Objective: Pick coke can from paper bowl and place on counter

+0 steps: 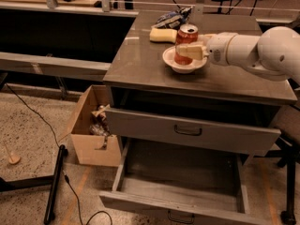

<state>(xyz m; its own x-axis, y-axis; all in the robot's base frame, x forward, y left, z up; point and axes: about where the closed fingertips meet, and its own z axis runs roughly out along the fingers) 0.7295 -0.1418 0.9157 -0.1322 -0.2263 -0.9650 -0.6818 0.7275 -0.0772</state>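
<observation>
one sponge [163, 35] behind, jaws clasp coke can [187, 33]

The desk [140, 64] fills the upper middle and right of the frame, a glossy grey-brown top on a grey cabinet. Its two drawers, below the top, stand pulled out. A white paper bowl [183, 68] sits on the top right of centre, nearer the front edge than the back. Just behind it, to the upper left, lies a yellow sponge [163, 35], and a crumpled dark bag [171, 18] lies at the far edge. The pincer [189, 50] reaches in from the right and is over the bowl.
</observation>
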